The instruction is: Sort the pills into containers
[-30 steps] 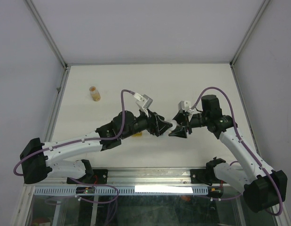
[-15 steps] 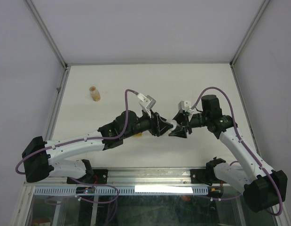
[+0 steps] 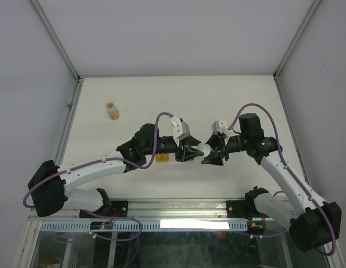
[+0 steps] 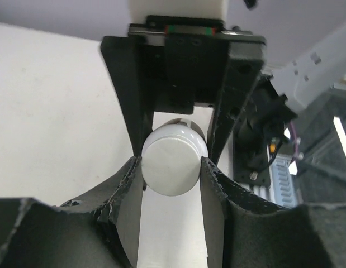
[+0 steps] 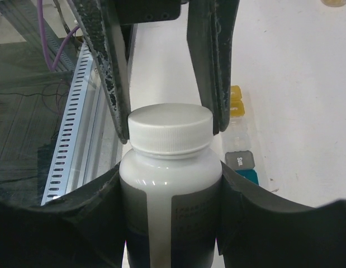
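Both arms met above the middle of the table, wrists pointing at each other.

Right gripper: clamped on the body of a white plastic bottle, one finger on each side of it. The bottle carried a dark label band; the print was too blurred to read.

Left gripper: closed onto the bottle's white ribbed cap, fingertips pressed against opposite sides of the rim. In the left wrist view the flat top of the cap faced the camera and filled the gap between the two fingers. The cap sat on the bottle neck.

The bottle was held off the table between the two grippers, lying roughly level along the line between them.

Containers: the strip lay flat on the table below the bottle and a little to one side of it, touched by neither gripper. From the right wrist view, along the row: yellow compartments at the far end, then a clear one, then a grey lid marked "Sun.", then teal nearest the camera. In the top view only a yellow patch showed at the left wrist, probably the strip's far end.

A small amber vial stood upright near the table's far left edge, well apart from both arms. Its contents could not be made out.
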Tool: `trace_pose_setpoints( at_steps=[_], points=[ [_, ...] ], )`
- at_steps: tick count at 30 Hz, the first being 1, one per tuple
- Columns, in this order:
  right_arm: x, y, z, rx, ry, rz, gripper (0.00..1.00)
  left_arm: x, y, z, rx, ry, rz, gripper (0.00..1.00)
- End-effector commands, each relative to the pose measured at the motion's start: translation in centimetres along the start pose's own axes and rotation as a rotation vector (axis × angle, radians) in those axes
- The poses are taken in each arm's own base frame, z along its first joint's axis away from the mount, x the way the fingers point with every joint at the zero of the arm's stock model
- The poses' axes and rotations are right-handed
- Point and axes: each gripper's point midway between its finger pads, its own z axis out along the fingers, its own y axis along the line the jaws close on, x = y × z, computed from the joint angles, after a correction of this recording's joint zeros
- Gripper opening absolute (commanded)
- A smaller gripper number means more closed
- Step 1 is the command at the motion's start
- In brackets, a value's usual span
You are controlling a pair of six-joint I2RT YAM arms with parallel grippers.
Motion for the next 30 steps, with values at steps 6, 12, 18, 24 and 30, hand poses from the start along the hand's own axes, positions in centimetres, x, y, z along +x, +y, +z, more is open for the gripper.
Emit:
trace_pose_setpoints(
  at_steps=[6,12,18,24,30],
  points=[
    [-2.4,-1.1,-0.4,0.036,-0.033,-0.100,0.00,0.1,-1.7,-0.7,0.532,-0.047,0.453,0.43],
    [-2.3,-1.2,-0.4,0.035,-0.032,-0.098,0.00,-3.3,-0.3,-1.6,0.312,-0.259,0.455,0.98],
    [-2.2,-1.2,-0.4,0.033,-0.031,-0.095,0.00,-4.9,0.9,-3.9,0.124,-0.344,0.226,0.99],
    [-2.1,-1.3,-0.3,0.033,-0.028,-0.090,0.00,-5.3,3.3,-6.3,-0.086,-0.446,-0.248,0.98],
    [-2.0,-1.4,-0.3,0.035,-0.027,-0.088,0.00,-4.4,3.6,-5.3,-0.293,-0.372,-0.354,0.88]
  ],
)
